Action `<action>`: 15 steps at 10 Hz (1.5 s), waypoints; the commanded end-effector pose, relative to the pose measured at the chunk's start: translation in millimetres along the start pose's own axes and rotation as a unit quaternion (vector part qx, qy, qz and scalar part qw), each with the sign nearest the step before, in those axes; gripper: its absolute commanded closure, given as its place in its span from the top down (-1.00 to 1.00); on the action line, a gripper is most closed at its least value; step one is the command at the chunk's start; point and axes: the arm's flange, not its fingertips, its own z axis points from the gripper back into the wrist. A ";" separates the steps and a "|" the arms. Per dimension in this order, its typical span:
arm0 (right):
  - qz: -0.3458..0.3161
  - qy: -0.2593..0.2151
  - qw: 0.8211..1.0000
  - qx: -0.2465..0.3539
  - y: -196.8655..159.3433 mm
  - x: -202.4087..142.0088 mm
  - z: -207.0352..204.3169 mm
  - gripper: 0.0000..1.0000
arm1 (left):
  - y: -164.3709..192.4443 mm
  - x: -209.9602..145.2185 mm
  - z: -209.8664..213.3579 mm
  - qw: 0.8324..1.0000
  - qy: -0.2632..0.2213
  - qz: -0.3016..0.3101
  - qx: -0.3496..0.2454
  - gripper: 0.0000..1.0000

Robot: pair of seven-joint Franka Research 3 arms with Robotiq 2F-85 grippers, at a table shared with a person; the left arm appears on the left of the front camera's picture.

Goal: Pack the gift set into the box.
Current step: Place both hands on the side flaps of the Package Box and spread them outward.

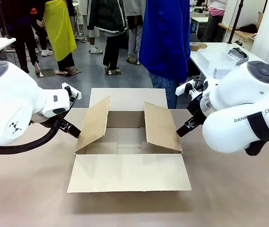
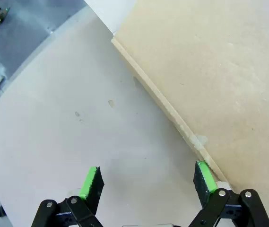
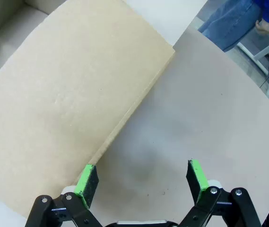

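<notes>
Flanking the open box, both tools wide

Looking across the bench (image 1: 25, 198) at the box (image 1: 129, 174): open in the middle, near and far flaps folded outward above the surface, both side flaps raised and tilted inward, plain cardboard floor between them.

Hovering just outside the left flap with the left tool (image 2: 148, 177), spread wide and gripping nothing (one green pad (image 2: 205, 176) right at the flap's edge, bare bench between the two fingers).

Hovering the same way outside the right flap with the right tool (image 3: 141, 175), likewise wide and empty, one pad (image 3: 88, 178) over the flap's edge and the other over the bench.

Facing a person (image 1: 165, 38) in a blue top and jeans, standing at the far side just behind the far flap.
</notes>
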 end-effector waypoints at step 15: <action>-0.329 -0.150 0.878 0.314 -127.7 -107.4 234.6 1.00 | 140.5 -101.0 219.1 0.871 -0.135 0.237 -0.409 1.00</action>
